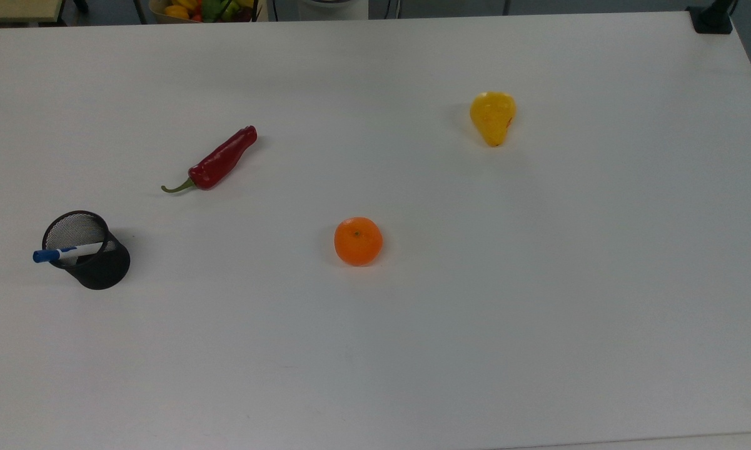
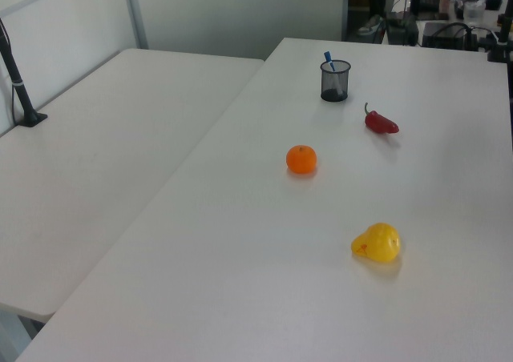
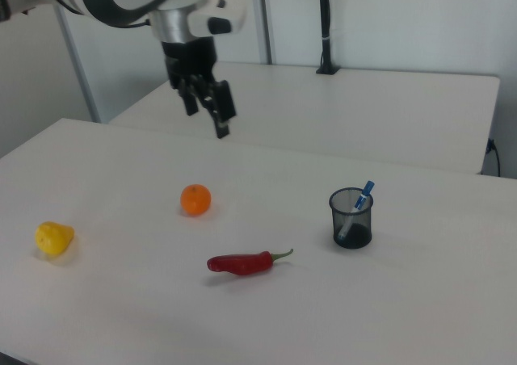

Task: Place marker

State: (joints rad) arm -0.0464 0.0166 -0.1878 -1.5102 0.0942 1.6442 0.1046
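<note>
Nearby, a red pepper (image 1: 219,160), an orange (image 1: 357,241) and a pear (image 1: 493,117) lie apart from the mesh cup (image 1: 94,262) holding the marker (image 1: 67,252), while the gripper (image 3: 207,113) hangs spread and empty.

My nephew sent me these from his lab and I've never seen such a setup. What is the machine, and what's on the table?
These are three camera views of one white table. The machine is a robot arm, seen in the right view, ending in a two-finger gripper that hangs open above the table with nothing in it. The top view looks down from above; the left and right views look across from different sides. On the table lie a red pepper, an orange and a yellow pear. A black mesh cup stands upright, and the marker, white with a blue cap, leans inside it, cap sticking out over the rim.
</note>
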